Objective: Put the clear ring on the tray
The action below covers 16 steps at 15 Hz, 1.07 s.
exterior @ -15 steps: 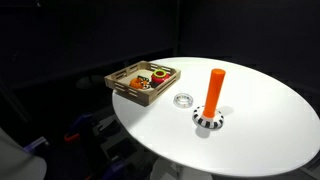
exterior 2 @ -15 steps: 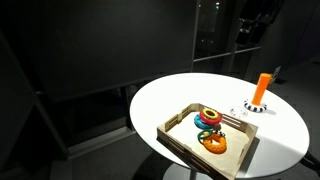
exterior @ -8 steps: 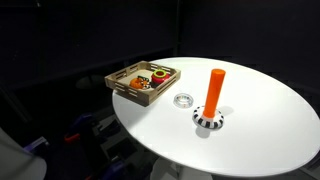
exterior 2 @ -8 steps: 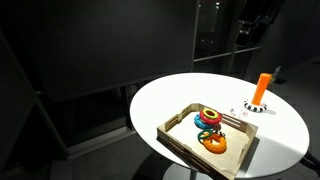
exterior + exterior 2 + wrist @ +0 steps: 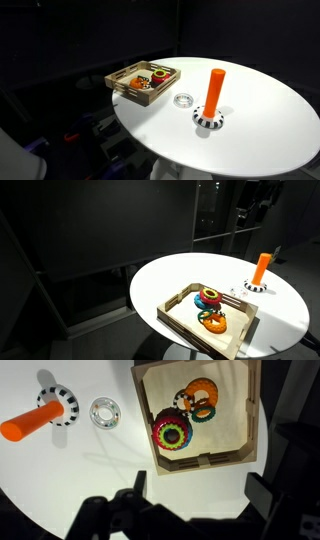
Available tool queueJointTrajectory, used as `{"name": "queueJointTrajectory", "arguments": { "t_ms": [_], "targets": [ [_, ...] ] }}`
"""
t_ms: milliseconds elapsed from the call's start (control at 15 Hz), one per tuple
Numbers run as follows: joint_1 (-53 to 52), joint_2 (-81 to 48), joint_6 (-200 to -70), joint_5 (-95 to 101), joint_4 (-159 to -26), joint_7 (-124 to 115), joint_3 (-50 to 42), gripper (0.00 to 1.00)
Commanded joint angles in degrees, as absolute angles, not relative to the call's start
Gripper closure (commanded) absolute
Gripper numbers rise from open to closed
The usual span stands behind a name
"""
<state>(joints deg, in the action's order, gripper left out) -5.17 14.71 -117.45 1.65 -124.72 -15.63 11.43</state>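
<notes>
The clear ring point(image 5: 104, 412) lies flat on the round white table, between the light-wood tray point(image 5: 200, 462) and the orange peg point(image 5: 30, 426). In both exterior views it lies beside the peg point(image 5: 183, 99) point(image 5: 234, 291). The tray point(image 5: 112, 82) point(image 5: 185, 328) holds several coloured rings. My gripper point(image 5: 200, 490) is open and empty, high above the table. In the wrist view its dark fingers frame the white surface just below the tray. It touches nothing.
A black-and-white checkered ring point(image 5: 208, 120) sits round the base of the upright orange peg point(image 5: 215, 90). A stack of coloured rings point(image 5: 174, 432) and an orange ring point(image 5: 200, 398) lie in the tray. The arm shows dimly at the top point(image 5: 252, 202). Dark surroundings.
The arm high above has shifted slightly. The ring, the peg and the tray have not moved.
</notes>
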Motion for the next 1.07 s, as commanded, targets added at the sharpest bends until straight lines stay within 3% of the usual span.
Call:
{"name": "queueJointTrajectory", "arguments": {
  "t_ms": [0, 600, 1000],
  "targets": [
    [-3.70, 12.72, -118.68, 2.18, -124.30, -17.71, 9.51, 0.00],
    [-1.42, 6.00, -132.42, -2.38, -129.76, -12.29, 2.66, 0.00],
    [-1.40, 2.25, -133.43, -2.67, -130.39, -12.64, 1.61, 0.00]
  ]
}}
